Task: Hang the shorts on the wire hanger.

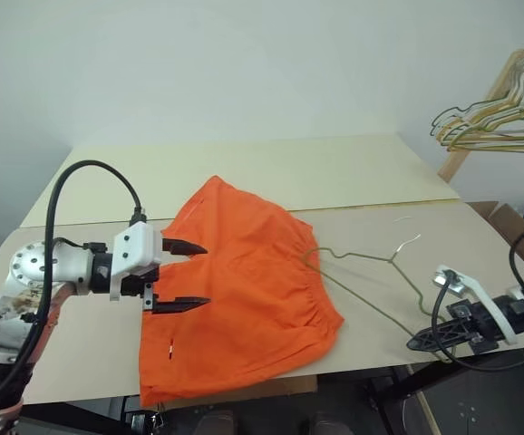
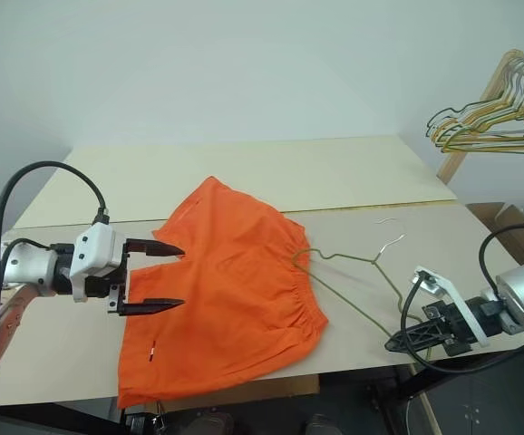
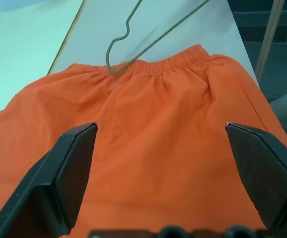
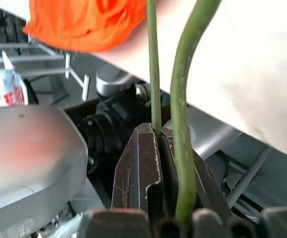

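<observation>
The orange shorts point(image 1: 244, 290) lie flat on the table point(image 1: 371, 181), waistband toward the right and one hem hanging over the front edge. The green wire hanger point(image 1: 371, 285) lies on the table right of them, one corner touching the gathered waistband point(image 3: 116, 69). My right gripper point(image 1: 413, 343) is at the table's front edge, shut on the hanger's other corner; the wire runs out between its closed fingers point(image 4: 143, 153). My left gripper point(image 1: 203, 274) hovers over the left side of the shorts, jaws wide open with nothing between them.
A wooden rack point(image 1: 480, 109) with a bunch of gold, green and grey hangers point(image 1: 493, 122) stands beyond the table's right end. A second, paler board point(image 1: 244, 172) forms the back of the table. The small bit of wire point(image 1: 402, 217) near the hanger's neck is the curved end of its hook.
</observation>
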